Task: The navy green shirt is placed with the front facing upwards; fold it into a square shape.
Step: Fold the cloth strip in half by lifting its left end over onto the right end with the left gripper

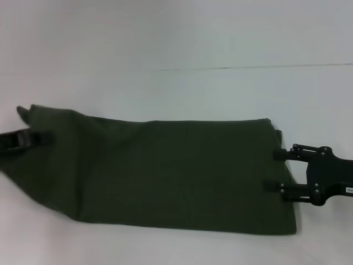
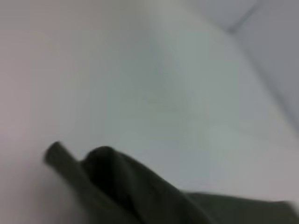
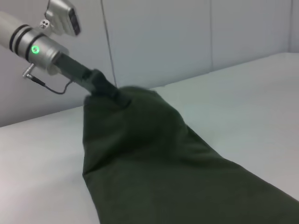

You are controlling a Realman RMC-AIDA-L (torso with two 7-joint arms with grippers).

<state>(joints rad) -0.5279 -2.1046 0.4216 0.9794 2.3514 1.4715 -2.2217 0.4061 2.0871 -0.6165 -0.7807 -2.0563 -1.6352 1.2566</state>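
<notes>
The navy green shirt (image 1: 176, 174) lies across the white bench (image 1: 176, 38) as a long dark olive band, plain side up, no lettering showing; its left end is lifted and bunched, its right end flat. My left claw (image 1: 38, 138) is clamped on that raised left edge; my right claw (image 1: 274, 170) rests at the shirt's right edge, fingers (image 1: 270, 186) apart.

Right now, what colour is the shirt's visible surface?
Plain dark olive green on the navy green shirt, no lettering showing; clearest in the head view.
</notes>
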